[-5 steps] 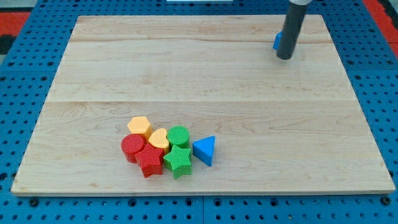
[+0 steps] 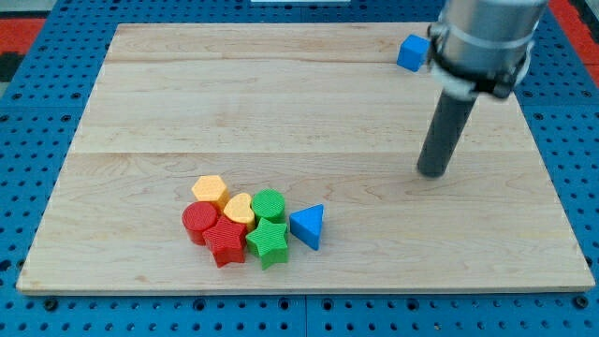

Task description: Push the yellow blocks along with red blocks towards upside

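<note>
A cluster of blocks sits near the board's bottom, left of centre. In it are a yellow hexagon (image 2: 210, 189), a yellow rounded block (image 2: 239, 208), a red cylinder (image 2: 198, 221) and a red star (image 2: 226, 241). They touch a green cylinder (image 2: 269, 204) and a green star (image 2: 268, 242). My tip (image 2: 431, 172) rests on the board far to the right of the cluster and a little above it, touching no block.
A blue triangle (image 2: 308, 226) lies just right of the green blocks. A blue cube (image 2: 412, 52) sits near the board's top right. The wooden board (image 2: 281, 103) lies on a blue pegboard surface (image 2: 37, 122).
My tip has moved down the view from beside the blue cube to the board's right middle. The blue cube now shows fully. The cluster has not moved.
</note>
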Tool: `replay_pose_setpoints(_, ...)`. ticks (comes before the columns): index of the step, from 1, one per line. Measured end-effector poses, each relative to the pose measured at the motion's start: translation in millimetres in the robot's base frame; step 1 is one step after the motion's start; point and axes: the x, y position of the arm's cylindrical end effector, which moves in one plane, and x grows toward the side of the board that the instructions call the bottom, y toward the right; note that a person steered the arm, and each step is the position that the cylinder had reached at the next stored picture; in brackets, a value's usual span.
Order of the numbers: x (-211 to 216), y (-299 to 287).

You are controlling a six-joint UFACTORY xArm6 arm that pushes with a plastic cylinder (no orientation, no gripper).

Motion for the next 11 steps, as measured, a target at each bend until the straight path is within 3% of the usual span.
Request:
replay_pose_setpoints(2, 118.7, -139.6)
replay_pose_setpoints(3, 90.6, -186.7)
replay_pose_setpoints(4, 35.1, -198.3)
replay_pose_setpoints(5, 9.4, -198.7)
replay_pose_setpoints(6, 23.4, -198.7)
replay_pose_setpoints(8, 118.1, -208.7)
replay_pose_setpoints(9, 97.6, -232.2)
replay_pose_setpoints(11, -10.2, -239.1)
